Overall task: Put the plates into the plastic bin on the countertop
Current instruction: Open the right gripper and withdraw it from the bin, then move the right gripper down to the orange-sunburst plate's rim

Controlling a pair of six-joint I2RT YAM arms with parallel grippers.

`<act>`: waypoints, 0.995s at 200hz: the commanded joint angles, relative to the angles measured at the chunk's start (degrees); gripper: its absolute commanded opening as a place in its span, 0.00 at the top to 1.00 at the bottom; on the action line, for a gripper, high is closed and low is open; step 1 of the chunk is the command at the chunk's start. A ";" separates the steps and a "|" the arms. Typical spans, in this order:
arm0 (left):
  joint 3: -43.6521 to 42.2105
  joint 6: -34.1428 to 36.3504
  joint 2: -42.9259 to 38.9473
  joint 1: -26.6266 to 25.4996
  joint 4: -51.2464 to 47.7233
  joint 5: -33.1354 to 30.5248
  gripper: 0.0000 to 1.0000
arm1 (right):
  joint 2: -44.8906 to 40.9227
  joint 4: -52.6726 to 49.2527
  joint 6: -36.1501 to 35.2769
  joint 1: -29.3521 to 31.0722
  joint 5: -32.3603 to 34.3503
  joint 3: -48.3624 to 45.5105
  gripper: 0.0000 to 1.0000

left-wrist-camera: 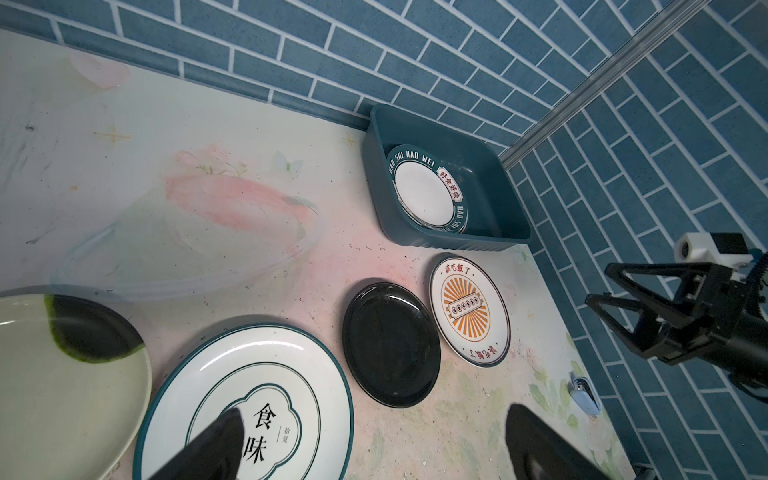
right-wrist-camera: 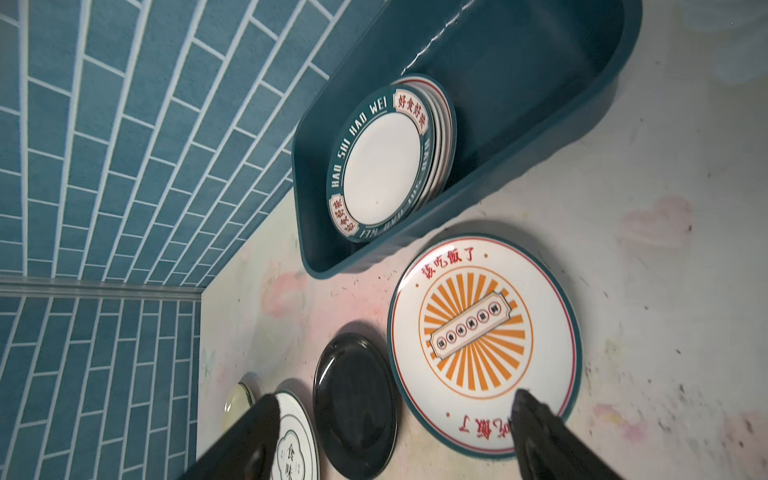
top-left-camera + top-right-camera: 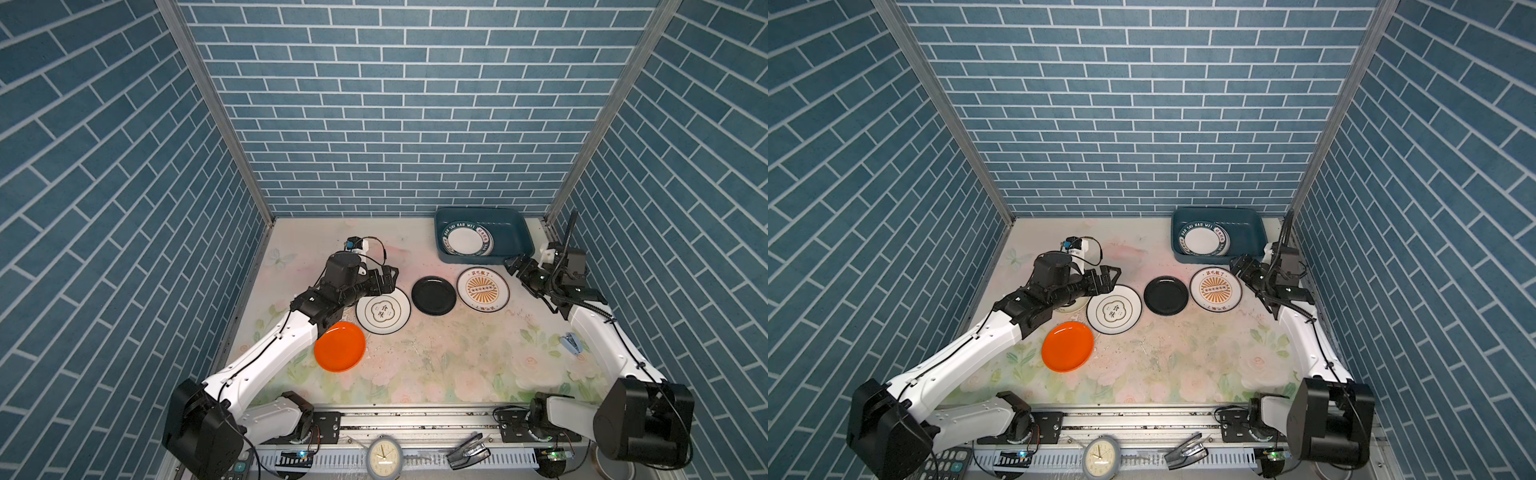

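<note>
The dark teal plastic bin stands at the back right of the floral countertop. It holds a stack of plates topped by a teal lettered-rim plate. On the countertop lie an orange plate, a white plate with a teal rim, a black plate and a sunburst plate. A pale green plate lies partly under my left arm. My left gripper hovers open over the teal-rimmed plate's far edge, holding nothing. My right gripper is open and empty between the bin and the sunburst plate.
A small blue stapler lies near the right wall. A clock, a black stapler and a calculator sit by the front rail. Brick walls enclose three sides.
</note>
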 commanded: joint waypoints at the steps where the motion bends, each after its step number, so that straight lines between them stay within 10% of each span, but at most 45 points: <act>1: -1.68 0.48 -0.85 1.02 0.45 0.14 0.00 | -3.96 1.23 2.80 0.02 -2.03 -4.36 0.12; 199: -3.84 -5.47 3.82 3.79 7.92 8.17 0.00 | -3.41 18.64 11.71 0.02 -6.15 -25.41 0.17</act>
